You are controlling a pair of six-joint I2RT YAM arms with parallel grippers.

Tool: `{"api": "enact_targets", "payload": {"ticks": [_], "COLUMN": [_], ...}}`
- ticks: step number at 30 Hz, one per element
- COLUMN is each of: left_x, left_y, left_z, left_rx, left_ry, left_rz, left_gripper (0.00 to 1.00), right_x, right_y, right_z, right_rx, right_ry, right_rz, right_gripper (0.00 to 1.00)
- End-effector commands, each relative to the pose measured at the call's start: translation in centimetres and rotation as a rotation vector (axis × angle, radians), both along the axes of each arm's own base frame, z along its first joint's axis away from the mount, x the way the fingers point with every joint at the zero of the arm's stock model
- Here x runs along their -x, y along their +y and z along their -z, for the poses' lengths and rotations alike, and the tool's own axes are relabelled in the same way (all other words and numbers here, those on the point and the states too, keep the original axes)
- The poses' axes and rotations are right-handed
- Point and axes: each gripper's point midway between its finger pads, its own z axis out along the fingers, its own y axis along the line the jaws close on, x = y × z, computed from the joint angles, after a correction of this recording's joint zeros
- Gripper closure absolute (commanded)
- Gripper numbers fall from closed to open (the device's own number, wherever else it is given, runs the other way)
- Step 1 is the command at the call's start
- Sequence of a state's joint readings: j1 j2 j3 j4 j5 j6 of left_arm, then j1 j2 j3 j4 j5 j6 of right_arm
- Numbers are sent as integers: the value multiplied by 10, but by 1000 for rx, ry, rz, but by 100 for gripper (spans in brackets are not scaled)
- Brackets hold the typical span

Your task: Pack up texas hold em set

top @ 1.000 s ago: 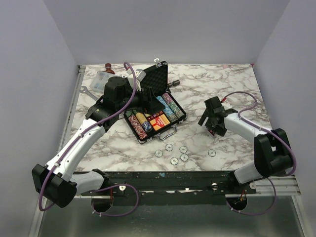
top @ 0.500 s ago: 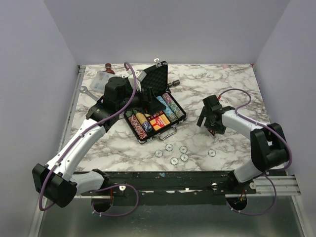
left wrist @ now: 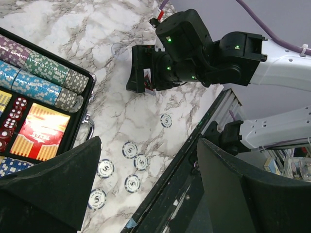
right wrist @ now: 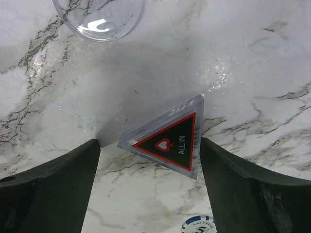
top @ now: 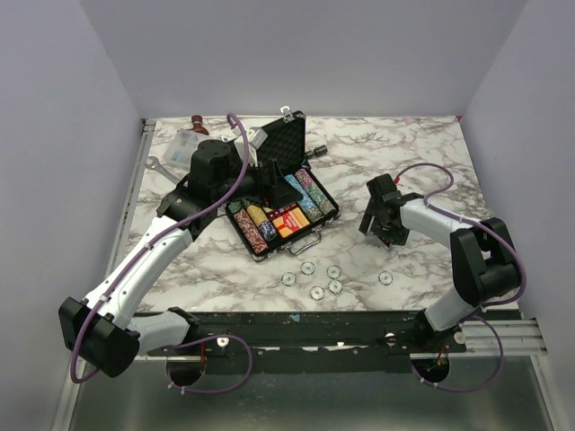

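Observation:
The black briefcase (top: 280, 199) lies open left of centre, its lid (top: 286, 144) raised, with chip rows (left wrist: 41, 77), red dice and a red-yellow card box (left wrist: 41, 131) inside. My left gripper (top: 269, 176) hovers open over the case's far side, with nothing between its fingers (left wrist: 53, 189). Several loose pale chips (top: 316, 278) lie in front of the case. My right gripper (top: 377, 221) points down at the table to the right, open. It straddles a clear triangular "ALL IN" marker (right wrist: 170, 141), whose right edge is beside the right finger (right wrist: 243, 189).
A clear round disc (right wrist: 99, 17) lies just beyond the marker, and one chip (right wrist: 199, 225) lies just short of it. A clear plastic box (top: 189, 142) and a silver wrench (top: 154, 163) sit at the back left. A small dark item (top: 319, 150) lies behind the case. The black front rail (top: 341, 319) borders the table.
My right gripper has turned and sunk slightly, with its elbow swinging in. The left arm and the case have not moved.

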State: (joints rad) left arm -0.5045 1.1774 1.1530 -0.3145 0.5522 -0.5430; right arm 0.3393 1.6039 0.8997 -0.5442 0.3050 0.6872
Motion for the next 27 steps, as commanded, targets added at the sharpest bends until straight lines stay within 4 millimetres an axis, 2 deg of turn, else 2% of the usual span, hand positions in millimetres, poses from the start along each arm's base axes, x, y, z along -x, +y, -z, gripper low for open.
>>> {"api": "enact_targets", "payload": {"ticks": [1, 15, 19, 22, 27], "left_x": [4, 4, 4, 4, 2], "left_y": [-4, -4, -4, -4, -3], "left_z": [-2, -1, -2, -2, -1], "left_rx": [14, 14, 15, 17, 6], "left_ry": [-8, -7, -9, -9, -12], "left_rz": [29, 31, 31, 31, 22], "left_gripper": [21, 21, 21, 21, 21], "right_x": [-3, -5, -5, -8, -17], "right_y": [-6, -5, -6, -1, 24], "right_z": [5, 8, 5, -3, -35], "right_rx": [46, 39, 45, 22, -46], "right_ry": [11, 6, 5, -16, -105], "right_rz": [4, 2, 5, -14, -95], "right_gripper": [18, 31, 40, 46, 55]}}
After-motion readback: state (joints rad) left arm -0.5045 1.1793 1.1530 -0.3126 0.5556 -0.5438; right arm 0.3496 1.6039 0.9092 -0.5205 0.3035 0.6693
